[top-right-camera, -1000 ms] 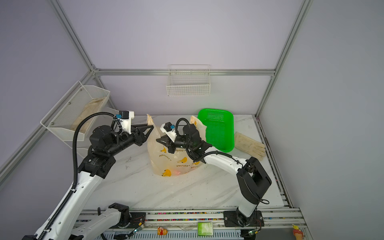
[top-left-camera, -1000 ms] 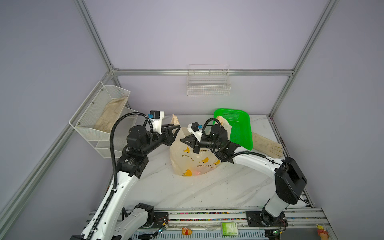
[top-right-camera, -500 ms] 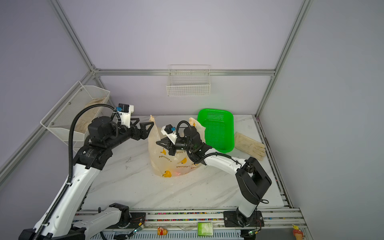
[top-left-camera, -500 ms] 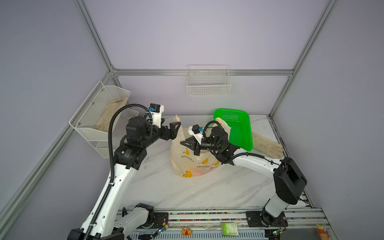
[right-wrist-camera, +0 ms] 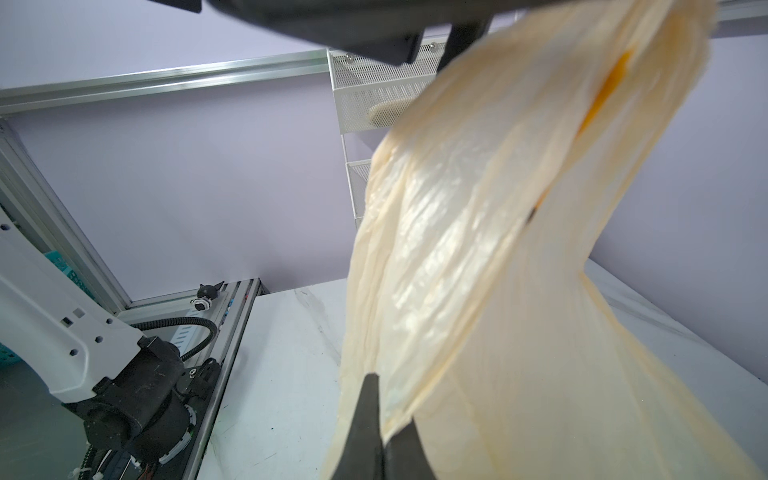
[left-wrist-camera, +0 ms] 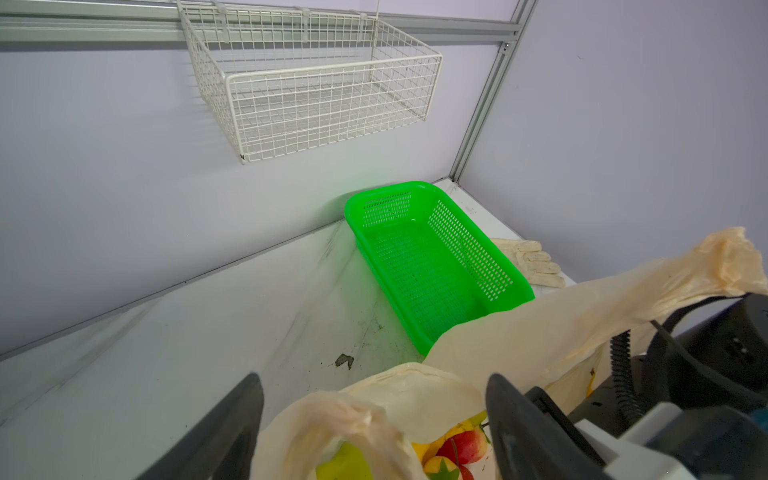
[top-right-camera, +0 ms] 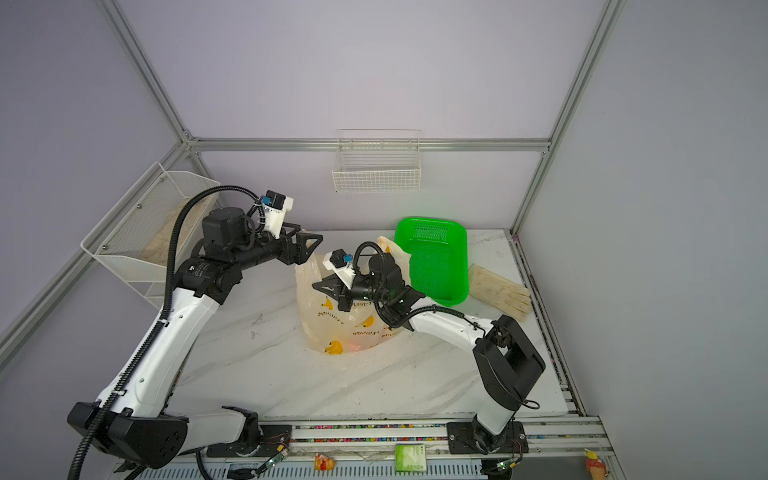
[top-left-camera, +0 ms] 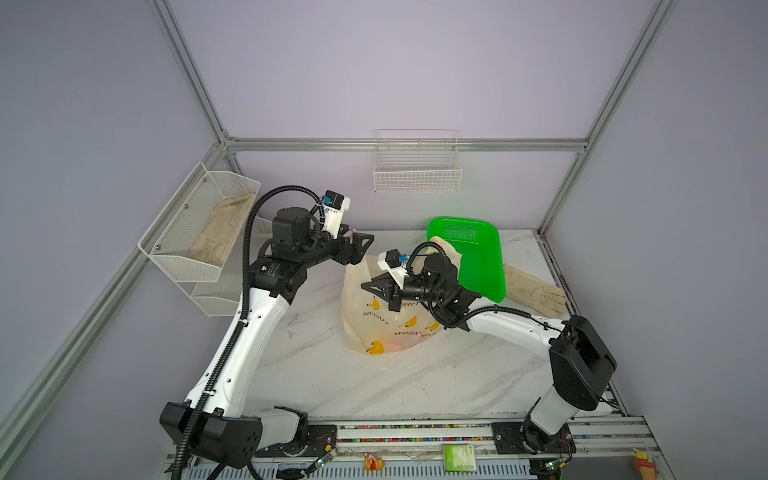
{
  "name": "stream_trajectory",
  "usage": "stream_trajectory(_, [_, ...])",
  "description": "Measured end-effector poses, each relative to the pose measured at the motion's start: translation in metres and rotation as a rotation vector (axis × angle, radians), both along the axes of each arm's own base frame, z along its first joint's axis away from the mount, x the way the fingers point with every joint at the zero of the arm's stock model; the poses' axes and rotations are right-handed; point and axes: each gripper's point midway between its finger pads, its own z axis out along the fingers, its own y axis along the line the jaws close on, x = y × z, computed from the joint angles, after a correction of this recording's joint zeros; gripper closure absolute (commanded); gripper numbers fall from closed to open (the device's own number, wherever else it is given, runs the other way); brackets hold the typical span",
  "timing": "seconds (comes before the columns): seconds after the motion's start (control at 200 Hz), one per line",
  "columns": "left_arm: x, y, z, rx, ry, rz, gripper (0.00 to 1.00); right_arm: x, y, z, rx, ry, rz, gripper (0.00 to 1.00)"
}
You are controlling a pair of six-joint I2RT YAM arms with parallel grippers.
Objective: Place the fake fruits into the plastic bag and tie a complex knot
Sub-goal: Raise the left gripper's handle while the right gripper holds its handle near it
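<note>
Pinching crinkly peach film of the plastic bag (right-wrist-camera: pixel 478 249), right pincer (right-wrist-camera: pixel 388 415) was clenched; left pincer (left-wrist-camera: pixel 374 378) gaped wide, released.

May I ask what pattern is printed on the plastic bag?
The bag shows yellow bananas and dark text; top view best.

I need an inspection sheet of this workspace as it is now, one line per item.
Surface: white marble table, scuffed.
Job's things: plastic bag upright mid-table; fake fruits inside; handles untied, no knot.
Clutter: green basket and glove, back right.
Grippers: left gripper open, one handle loop between its jaws; right gripper shut on bag film.
Cables: black hose arcs behind left gripper; black cable loops behind right gripper.
Surroundings: wire basket on back wall; mesh rack on left wall, second glove inside.
</note>
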Motion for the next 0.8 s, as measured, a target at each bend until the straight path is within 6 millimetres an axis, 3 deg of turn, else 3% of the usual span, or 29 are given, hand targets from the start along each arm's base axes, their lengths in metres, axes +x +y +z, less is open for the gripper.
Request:
stream_trajectory(0.13, [0.004, -0.004, -0.008, 0.003, 0.020, -0.017, 0.48, 0.000, 0.000, 0.000, 0.000, 0.000, 0.000, 1.00])
stream_trajectory(0.35, [0.006, -0.003, -0.007, -0.020, 0.036, -0.005, 0.92, 0.002, -0.001, 0.000, -0.003, 0.000, -0.013, 1.00])
stream_trajectory(0.41, [0.004, -0.003, -0.005, -0.044, 0.044, -0.004, 0.99, 0.005, -0.003, -0.001, -0.013, 0.004, -0.039, 0.70])
stream_trajectory(0.495, [-0.002, -0.005, 0.007, -0.094, 0.039, -0.014, 1.00, 0.012, -0.010, -0.001, -0.049, -0.002, -0.108, 0.46])
stream_trajectory(0.605, [-0.023, -0.007, 0.029, -0.189, 0.009, -0.033, 1.00, 0.012, -0.027, 0.025, -0.034, -0.054, -0.188, 0.04])
stream_trajectory(0.7, [-0.045, -0.005, 0.039, -0.247, -0.012, -0.049, 1.00, 0.006, -0.036, 0.056, 0.016, -0.117, -0.213, 0.03])
stream_trajectory(0.8, [-0.057, -0.006, 0.041, -0.297, -0.008, -0.063, 1.00, 0.001, -0.031, 0.071, 0.060, -0.142, -0.201, 0.03])
